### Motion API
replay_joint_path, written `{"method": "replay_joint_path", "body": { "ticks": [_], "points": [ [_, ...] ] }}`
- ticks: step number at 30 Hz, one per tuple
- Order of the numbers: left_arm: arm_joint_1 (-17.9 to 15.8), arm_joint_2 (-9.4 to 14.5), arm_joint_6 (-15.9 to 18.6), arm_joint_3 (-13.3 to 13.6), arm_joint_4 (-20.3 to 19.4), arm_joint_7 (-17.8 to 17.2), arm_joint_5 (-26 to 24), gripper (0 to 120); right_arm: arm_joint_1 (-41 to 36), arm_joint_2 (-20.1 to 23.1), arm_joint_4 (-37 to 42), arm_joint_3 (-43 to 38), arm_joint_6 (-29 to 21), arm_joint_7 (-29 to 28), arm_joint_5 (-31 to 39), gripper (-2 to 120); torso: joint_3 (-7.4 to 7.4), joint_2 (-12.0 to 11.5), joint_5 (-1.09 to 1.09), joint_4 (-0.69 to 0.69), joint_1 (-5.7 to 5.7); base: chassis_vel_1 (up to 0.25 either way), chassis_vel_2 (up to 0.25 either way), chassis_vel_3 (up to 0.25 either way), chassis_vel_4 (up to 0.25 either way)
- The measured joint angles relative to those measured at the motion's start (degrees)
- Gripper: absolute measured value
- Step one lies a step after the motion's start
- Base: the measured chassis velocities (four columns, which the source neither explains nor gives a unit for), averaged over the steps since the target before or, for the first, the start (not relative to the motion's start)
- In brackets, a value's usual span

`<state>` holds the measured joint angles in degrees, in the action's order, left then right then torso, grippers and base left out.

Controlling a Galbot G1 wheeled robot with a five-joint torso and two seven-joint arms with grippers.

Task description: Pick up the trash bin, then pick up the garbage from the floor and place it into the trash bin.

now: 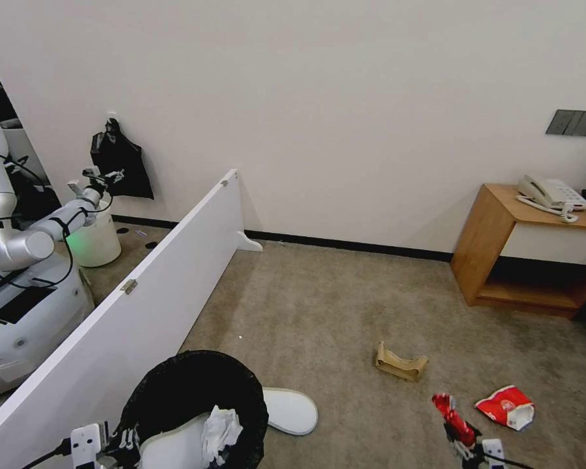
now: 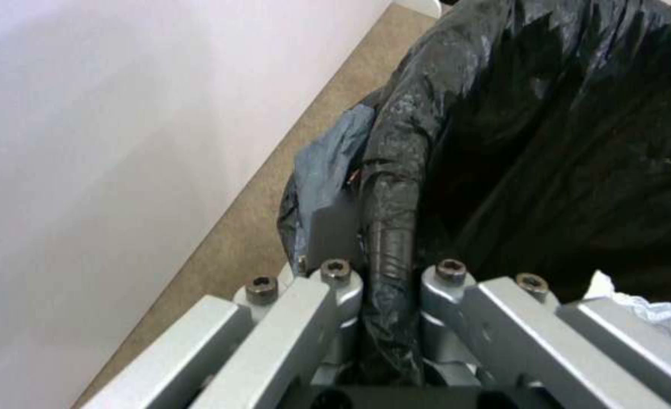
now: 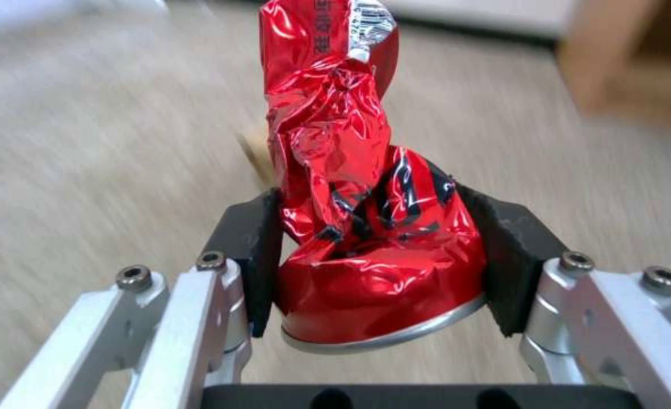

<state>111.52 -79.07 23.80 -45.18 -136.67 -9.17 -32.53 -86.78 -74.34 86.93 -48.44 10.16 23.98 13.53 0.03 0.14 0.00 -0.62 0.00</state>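
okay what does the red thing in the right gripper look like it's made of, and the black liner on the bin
The crushed red drink can, clamped in the right gripper, looks like thin sheet metal, such as aluminium: glossy, sharply creased, with a silver edge showing. The black liner over the trash bin, pinched at the rim by the left gripper, looks like thin plastic film: crinkly, with soft shiny highlights. Neither can be confirmed by look alone.

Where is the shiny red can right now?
The red can is pinched in the right gripper, held above the carpet. In the head view it is low on the robot's right, near the red-and-white packet and right of the trash bin.
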Motion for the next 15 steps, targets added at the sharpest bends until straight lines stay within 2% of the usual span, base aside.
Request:
{"method": "replay_joint_path", "body": {
  "ticks": [6,10,11,15],
  "points": [
    [0.3,0.4,0.3,0.2,-0.1,-0.2,-0.5,3,-1.2,3.1,11.4,4.4,2.8,4.2,8.8,50,0.01,0.0,0.00,0.01,0.00,0.000,0.000,0.000,0.000],
    [0.4,0.7,0.4,0.2,-0.3,-0.3,-0.5,3,-1.2,5.2,15.2,7.4,3.5,5.8,12.4,50,0.00,0.0,0.01,0.00,0.00,0.000,0.000,0.000,0.000],
    [0.5,0.7,0.6,0.2,-0.5,-0.3,-0.5,3,-0.9,7.3,18.1,9.9,3.5,6.3,14.7,50,0.00,0.0,-0.01,0.00,0.00,0.000,0.000,0.000,0.000],
    [0.5,0.7,1.0,0.1,-0.8,-0.4,-0.6,3,0.5,10.1,20.9,13.8,3.2,6.6,17.3,50,0.00,0.0,0.00,-0.01,0.00,0.000,0.000,0.000,0.000]
  ]
}}
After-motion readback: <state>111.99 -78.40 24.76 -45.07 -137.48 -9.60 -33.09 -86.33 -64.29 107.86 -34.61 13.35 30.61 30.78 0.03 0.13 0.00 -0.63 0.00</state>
